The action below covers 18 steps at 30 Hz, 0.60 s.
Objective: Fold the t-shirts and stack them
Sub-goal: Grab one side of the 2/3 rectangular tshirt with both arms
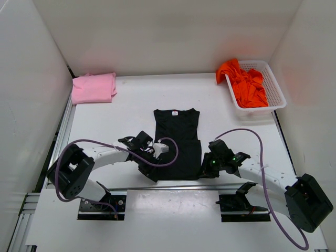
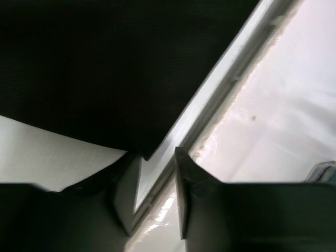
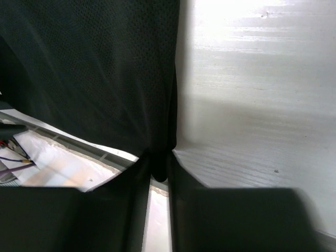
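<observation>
Far-left corner of the tabletop (image 1: 121, 113): pink t-shirt (image 1: 93, 87), folded. Near edge, centre: left gripper (image 2: 158, 156), fingers apart at the black t-shirt (image 1: 177, 136) hem corner; right gripper (image 3: 160, 157) pinching the other corner; next, probably, pinch left, fold hem to collar. Far-right corner: orange t-shirt (image 1: 247, 84), crumpled in basket (image 1: 277, 94).

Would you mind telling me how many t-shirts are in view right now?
3. The pink t-shirt lies folded at the far left, the black t-shirt is partly folded mid-table, the orange-red t-shirt fills the basket; others may hide beneath it.
</observation>
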### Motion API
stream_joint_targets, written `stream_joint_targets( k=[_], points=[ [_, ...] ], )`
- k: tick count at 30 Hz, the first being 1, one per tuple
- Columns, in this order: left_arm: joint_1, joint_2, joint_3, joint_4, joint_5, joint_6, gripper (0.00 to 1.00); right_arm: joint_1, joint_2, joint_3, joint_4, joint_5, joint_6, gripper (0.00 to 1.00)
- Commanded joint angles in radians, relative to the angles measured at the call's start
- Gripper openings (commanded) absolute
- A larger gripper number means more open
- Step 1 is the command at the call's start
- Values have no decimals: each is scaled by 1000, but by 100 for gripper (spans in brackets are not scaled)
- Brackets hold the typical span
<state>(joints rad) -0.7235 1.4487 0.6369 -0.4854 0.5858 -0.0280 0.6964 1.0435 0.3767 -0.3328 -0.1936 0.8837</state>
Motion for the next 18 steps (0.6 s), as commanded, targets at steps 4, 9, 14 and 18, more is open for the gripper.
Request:
stream_joint_targets(
  k=[4, 9, 14, 18],
  points=[
    [-2, 64, 21, -10, -147, 28, 39, 15, 4, 17, 20, -6, -5, 11],
    [-2, 55, 21, -10, -147, 28, 10, 15, 13, 18, 20, -6, -5, 3],
    [-2, 30, 32, -10, -147, 28, 10, 15, 13, 43, 20, -6, -14, 0],
    [-2, -33, 95, -83, -136, 28, 10, 15, 13, 152, -110, 20, -93, 0]
  ],
)
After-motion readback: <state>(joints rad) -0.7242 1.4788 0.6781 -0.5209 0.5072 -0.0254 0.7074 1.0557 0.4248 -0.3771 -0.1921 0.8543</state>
